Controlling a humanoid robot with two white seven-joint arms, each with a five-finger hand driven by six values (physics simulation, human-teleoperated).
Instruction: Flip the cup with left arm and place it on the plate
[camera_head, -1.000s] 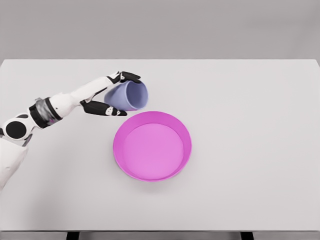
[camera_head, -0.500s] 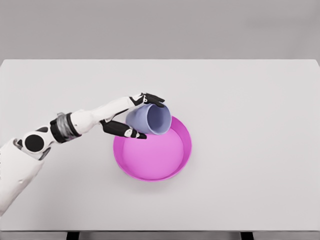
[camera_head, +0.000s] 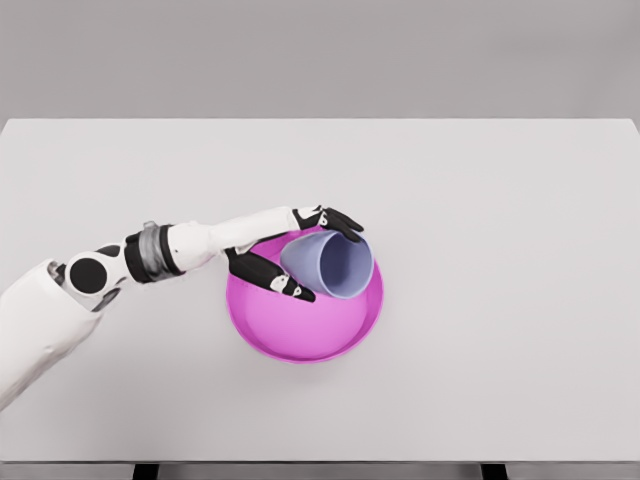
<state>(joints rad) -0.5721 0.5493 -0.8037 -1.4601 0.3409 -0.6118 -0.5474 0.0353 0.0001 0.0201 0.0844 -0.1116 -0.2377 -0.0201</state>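
A lavender cup (camera_head: 332, 263) is tilted on its side, its mouth facing right and toward me, held over the magenta plate (camera_head: 300, 335). My left hand (camera_head: 305, 255) is shut on the cup, with black fingers over its top and the thumb under its near side. The white left arm reaches in from the lower left across the table. Whether the cup touches the plate's floor cannot be told. The right arm is out of view.
The white table (camera_head: 500, 250) spreads wide on all sides of the plate, with its front edge near the bottom of the picture. A plain grey wall stands behind it.
My left hand has carried the cup right and toward me, from beside the plate's far left rim to above the plate's middle. The cup stays tilted, mouth to the right.
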